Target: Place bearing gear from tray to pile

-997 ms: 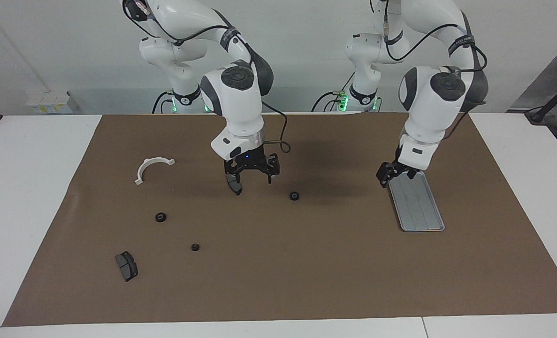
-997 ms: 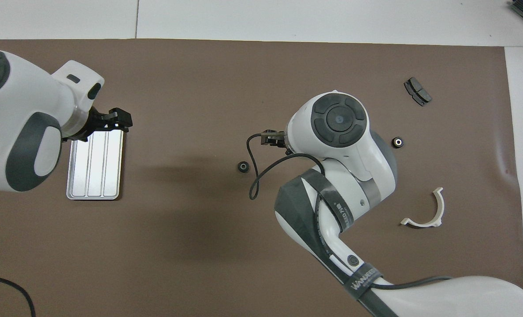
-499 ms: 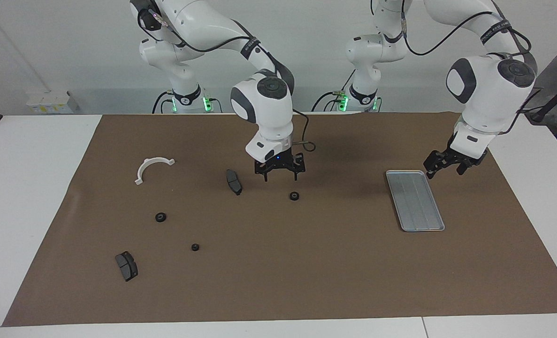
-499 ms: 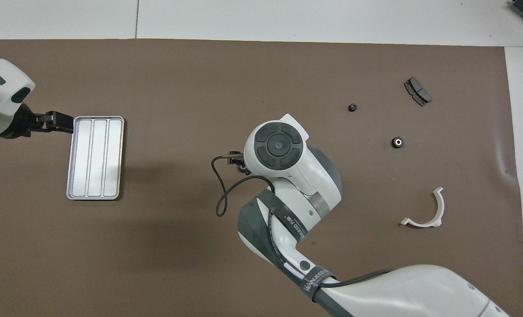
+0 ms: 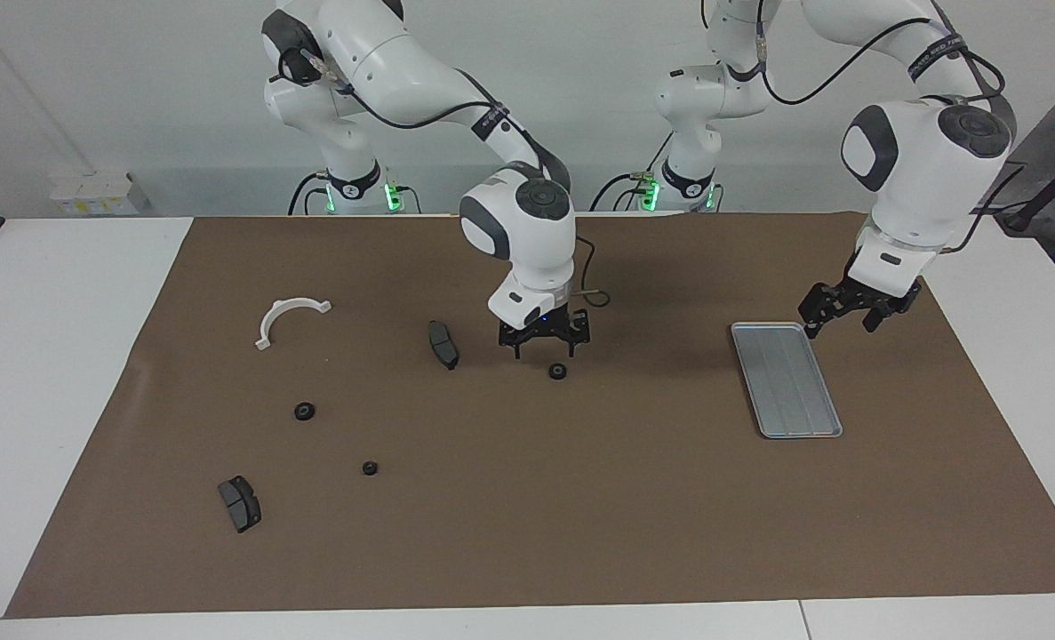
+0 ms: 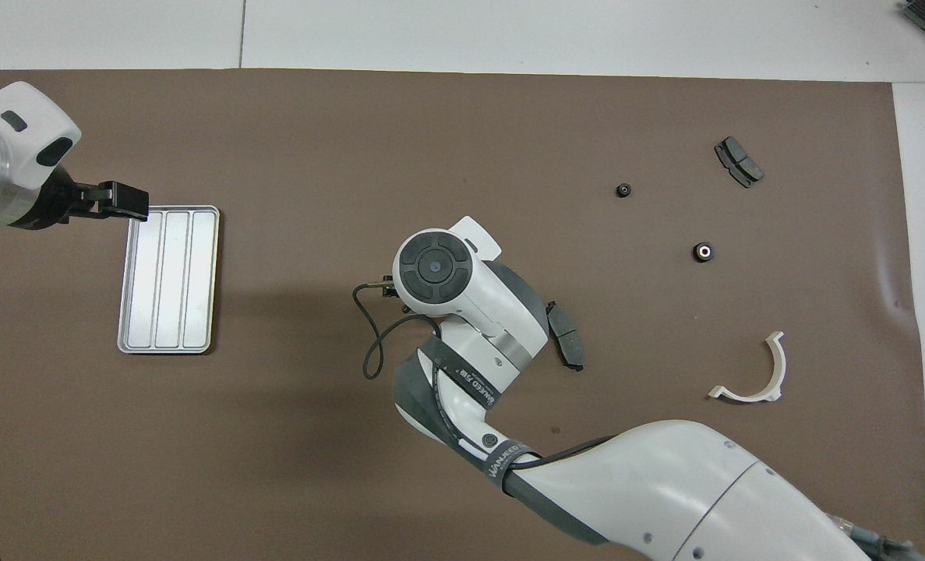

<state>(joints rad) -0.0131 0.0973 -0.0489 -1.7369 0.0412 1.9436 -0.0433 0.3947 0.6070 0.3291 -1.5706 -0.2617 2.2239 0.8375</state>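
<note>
A small black bearing gear (image 5: 558, 371) lies on the brown mat mid-table, off the tray. My right gripper (image 5: 551, 351) hangs open just above it, at its robot-side edge; in the overhead view the right wrist (image 6: 431, 269) hides both. The silver ridged tray (image 5: 785, 378) (image 6: 168, 279) lies empty toward the left arm's end. My left gripper (image 5: 840, 327) (image 6: 111, 201) is open and empty, raised over the tray's far corner at its outer side. The pile is the white bracket (image 5: 291, 318) (image 6: 750, 374) and two dark brake pads (image 5: 443, 344) (image 5: 240, 503).
Two more small black bearing gears (image 5: 304, 411) (image 5: 370, 468) lie on the mat among the pile parts, toward the right arm's end. The brown mat (image 5: 527, 533) covers most of the white table.
My right gripper moved over the bearing gear. My left gripper left the tray's end and rose to its corner.
</note>
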